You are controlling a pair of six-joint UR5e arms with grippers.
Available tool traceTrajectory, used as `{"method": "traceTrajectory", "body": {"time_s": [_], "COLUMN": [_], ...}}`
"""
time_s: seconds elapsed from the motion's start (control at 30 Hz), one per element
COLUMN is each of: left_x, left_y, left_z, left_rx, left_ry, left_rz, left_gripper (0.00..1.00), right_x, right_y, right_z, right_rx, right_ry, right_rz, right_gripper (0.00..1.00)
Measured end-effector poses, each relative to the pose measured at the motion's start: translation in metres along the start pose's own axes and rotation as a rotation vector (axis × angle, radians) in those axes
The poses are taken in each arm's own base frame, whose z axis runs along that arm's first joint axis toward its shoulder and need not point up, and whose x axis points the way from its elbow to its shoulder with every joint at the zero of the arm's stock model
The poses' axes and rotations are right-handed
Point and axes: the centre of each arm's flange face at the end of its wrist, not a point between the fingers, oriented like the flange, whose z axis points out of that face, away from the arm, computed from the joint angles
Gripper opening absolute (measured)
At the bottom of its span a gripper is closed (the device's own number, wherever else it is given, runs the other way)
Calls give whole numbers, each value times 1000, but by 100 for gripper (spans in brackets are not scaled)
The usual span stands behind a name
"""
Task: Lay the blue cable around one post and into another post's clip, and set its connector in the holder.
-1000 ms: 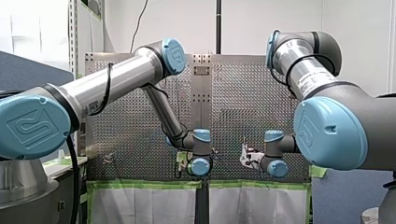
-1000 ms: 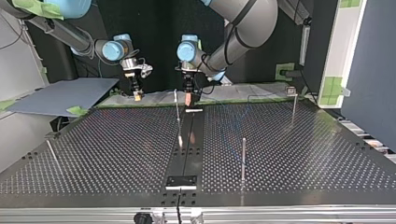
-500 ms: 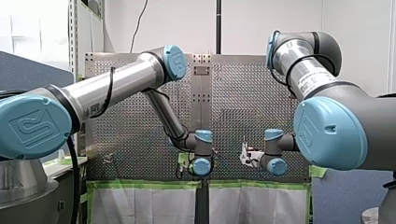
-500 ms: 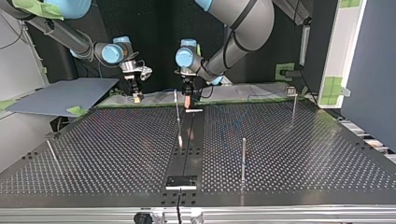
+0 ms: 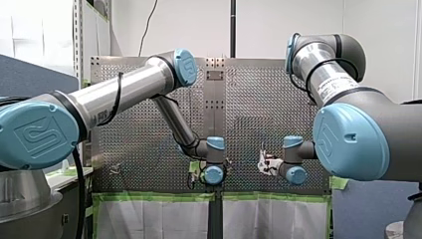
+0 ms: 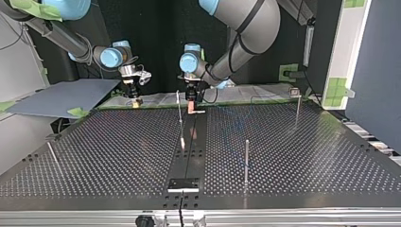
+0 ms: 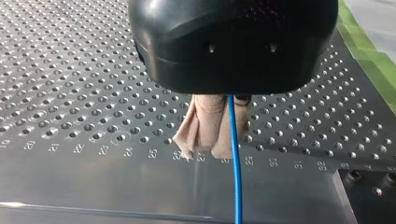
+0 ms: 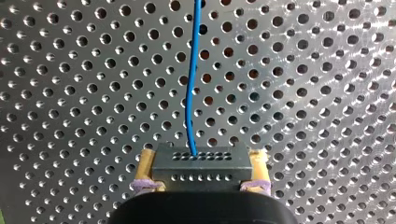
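Beige pads (image 7: pixel 226 126) of my left gripper (image 7: pixel 205 151) are pressed together on the blue cable (image 7: pixel 235 177), which runs straight out past their tips over the perforated table (image 7: pixel 70 93). My right gripper (image 8: pixel 203 161), a yellow pad on either side, is clamped on the black connector (image 8: pixel 201 170) — the cable leaves its face and runs ahead over the table. Top view: both grippers hang at the table's edge nearest the arms, my left over the dark centre strip (image 6: pixel 189 142) just beside a thin post (image 6: pixel 179 109), my right well apart toward the view's left. Other posts — one (image 6: pixel 246 161) beside the strip, one (image 6: pixel 297 106) near the far right corner, a leaning one (image 6: pixel 52 153) at the left edge.
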Motion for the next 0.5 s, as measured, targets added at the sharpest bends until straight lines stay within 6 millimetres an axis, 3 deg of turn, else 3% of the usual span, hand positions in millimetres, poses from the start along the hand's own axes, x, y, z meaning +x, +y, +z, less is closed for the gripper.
{"method": "traceTrajectory", "body": {"time_s": [0.1, 0.13, 0.17, 0.2, 0.23, 0.27, 0.3, 0.33, 0.5], "left_x": [0, 1, 1, 1, 2, 2, 3, 3, 2], "left_y": [2, 3, 3, 4, 4, 4, 4, 3, 0], "left_z": [1, 1, 1, 1, 0, 0, -1, -2, -12], "left_rx": [-3, -3, -3, 0, 3, 8, 16, 23, 51], "left_ry": [6, 9, 13, 20, 26, 31, 41, 48, 85], "left_rz": [7, 9, 11, 16, 20, 24, 30, 35, 55], "left_gripper": [1, 9, 9, 31, 63, 63, 85, 100, 100], "right_x": [1, 1, 1, 1, 1, 0, 0, 0, 0], "right_y": [2, 2, 3, 3, 4, 4, 4, 5, 6], "right_z": [1, 1, 1, 1, 1, 1, 1, 1, 0], "right_rx": [-2, -3, -3, -4, -5, -6, -6, -7, -9], "right_ry": [2, 2, 1, 1, 0, -1, -2, -3, -4], "right_rz": [-1, -2, -2, -2, -3, -3, -3, -3, -4], "right_gripper": [0, 0, 0, 0, 0, 0, 0, 0, 0]}}
